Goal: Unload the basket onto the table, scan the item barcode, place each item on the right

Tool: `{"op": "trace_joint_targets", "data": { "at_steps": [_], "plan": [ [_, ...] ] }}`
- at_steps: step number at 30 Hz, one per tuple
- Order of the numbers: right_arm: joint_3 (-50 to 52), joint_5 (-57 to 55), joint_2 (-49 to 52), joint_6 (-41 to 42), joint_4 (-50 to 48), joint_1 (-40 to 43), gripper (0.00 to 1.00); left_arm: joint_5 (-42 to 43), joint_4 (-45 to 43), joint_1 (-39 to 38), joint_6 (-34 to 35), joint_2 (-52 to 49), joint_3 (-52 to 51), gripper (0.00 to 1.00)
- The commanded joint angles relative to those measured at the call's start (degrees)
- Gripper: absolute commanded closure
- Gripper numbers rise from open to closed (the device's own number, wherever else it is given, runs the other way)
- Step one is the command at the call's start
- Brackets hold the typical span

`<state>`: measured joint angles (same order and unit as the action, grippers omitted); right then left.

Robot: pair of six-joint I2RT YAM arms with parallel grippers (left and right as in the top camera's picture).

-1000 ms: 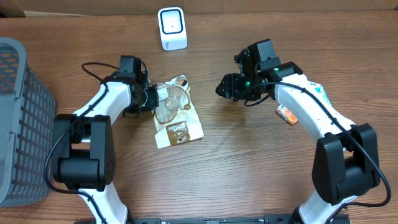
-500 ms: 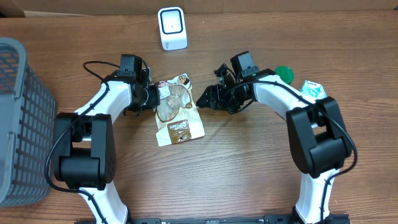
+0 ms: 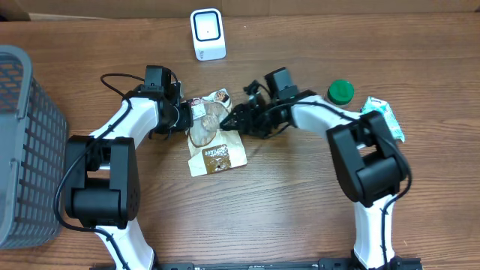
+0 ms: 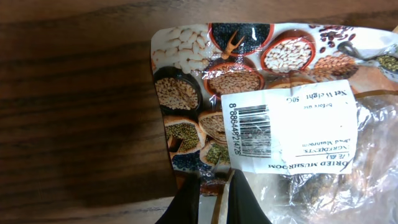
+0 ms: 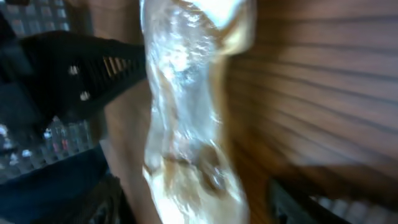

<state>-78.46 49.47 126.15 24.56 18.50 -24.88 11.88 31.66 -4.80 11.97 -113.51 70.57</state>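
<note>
- Clamps pouch [image 3: 217,154] by left edge with left gripper [image 3: 191,116].
- Straddles right edge with right gripper [image 3: 227,126] (jaws spread).
- Beyond both, toward tabletop's [image 3: 285,217] far edge: scanner [image 3: 207,34].

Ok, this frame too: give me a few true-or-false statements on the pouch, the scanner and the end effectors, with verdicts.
1. The left end effector is shut on the edge of the dried mushroom pouch. True.
2. The white barcode scanner sits inside the grey basket. False: it stands on the table, outside the basket.
3. The pouch's barcode label faces the left wrist camera. True.
4. The right end effector grips the green cap. False: the cap lies on the table, apart from it.
</note>
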Motion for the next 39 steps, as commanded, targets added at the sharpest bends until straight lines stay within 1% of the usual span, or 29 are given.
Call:
{"op": "trace_joint_targets", "data": {
  "at_steps": [1, 3, 6, 9, 12, 14, 17, 20, 22, 28, 34, 36, 39],
  "plan": [
    [0.52, -1.66, 4.9, 9.57, -2.95, -3.1, 0.31, 0.2, 1.07, -0.48, -1.29, -4.68, -2.05, 0.96],
    [0.52, -1.09, 5.62, 11.98, -5.22, -4.07, 0.35, 0.2, 1.05, -0.48, -1.31, -4.68, -2.05, 0.96],
    [0.5, -1.38, 5.66, 12.96, -5.95, -4.72, 0.46, 0.2, 1.07, -0.48, -1.31, -4.68, -2.05, 0.96],
    [0.52, -1.36, 5.66, 12.96, -5.81, -4.72, 0.6, 0.2, 1.07, -0.48, -1.31, -4.68, -2.05, 0.96],
    [0.5, -1.33, 5.66, 12.96, -5.79, -4.5, 0.8, 0.2, 1.07, -0.48, -1.53, -4.68, -2.05, 0.95],
    [0.5, -1.33, 5.66, 12.94, -5.55, -4.28, 0.88, 0.15, 1.07, -0.48, -1.7, -4.68, -2.05, 0.96],
    [0.5, -1.31, 5.64, 12.44, -5.11, -3.72, 0.96, -0.02, 1.07, -0.37, -1.77, -4.68, -2.05, 0.96],
    [0.5, 0.15, 5.4, 10.23, -4.63, -2.89, 0.96, 0.02, 1.38, -0.11, -3.06, -4.68, -1.64, 0.96],
    [0.48, 0.26, 4.81, 8.66, -3.85, -2.36, 0.96, 0.0, 3.13, 0.13, -3.78, -4.63, -0.28, 0.96],
    [0.48, 0.11, -1.46, -2.45, -0.57, -1.33, 0.96, 0.02, 17.92, 1.75, -5.01, -2.12, 13.27, 0.96],
    [0.48, 0.17, -9.88, -11.13, 5.09, -0.94, 0.96, -0.24, 32.57, 1.95, -7.17, 4.74, 29.27, 0.96],
    [0.48, 0.17, -13.44, -13.86, 7.02, -0.5, 0.96, -0.5, 36.15, 1.97, -7.19, 6.95, 33.83, 0.96],
    [0.48, 0.15, -19.89, -19.15, 10.64, 0.44, 0.96, -0.48, 39.43, 2.47, -7.26, 10.01, 38.47, 0.89]
  ]
}}
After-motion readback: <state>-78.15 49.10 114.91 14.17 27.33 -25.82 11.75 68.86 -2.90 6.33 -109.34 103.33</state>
